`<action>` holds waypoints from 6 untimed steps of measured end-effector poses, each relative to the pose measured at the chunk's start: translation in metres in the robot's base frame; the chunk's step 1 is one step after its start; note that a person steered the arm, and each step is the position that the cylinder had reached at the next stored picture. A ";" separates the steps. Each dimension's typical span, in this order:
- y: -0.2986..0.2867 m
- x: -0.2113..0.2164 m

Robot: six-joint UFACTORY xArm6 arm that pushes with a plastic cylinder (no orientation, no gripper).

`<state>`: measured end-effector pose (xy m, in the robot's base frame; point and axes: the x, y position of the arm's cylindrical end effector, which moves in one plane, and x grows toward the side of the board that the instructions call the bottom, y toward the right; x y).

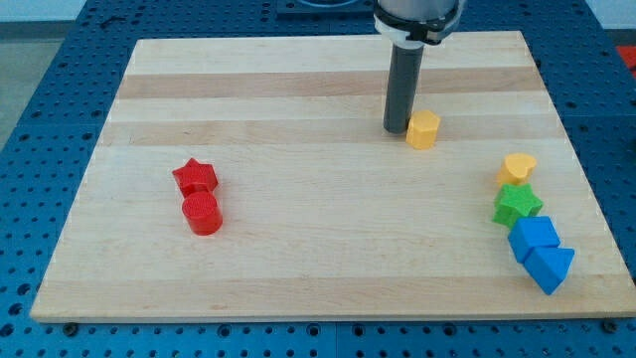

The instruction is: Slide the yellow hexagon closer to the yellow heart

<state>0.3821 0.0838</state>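
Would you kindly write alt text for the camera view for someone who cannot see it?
My tip rests just left of the yellow hexagon on a wooden board. At the view's right sit a yellow heart, green star and two blue blocks; at left, a red star and red cylinder.

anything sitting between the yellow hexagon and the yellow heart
No. In the camera view, only bare board lies between the yellow hexagon and the yellow heart.

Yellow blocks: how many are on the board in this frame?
2. The yellow hexagon sits at upper centre-right, just right of my tip. The yellow heart sits near the right edge, above the green star. None appears hidden.
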 end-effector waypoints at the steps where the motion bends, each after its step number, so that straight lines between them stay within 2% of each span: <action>1: 0.002 0.000; 4: 0.045 0.015; 5: 0.085 0.038; 6: 0.085 0.038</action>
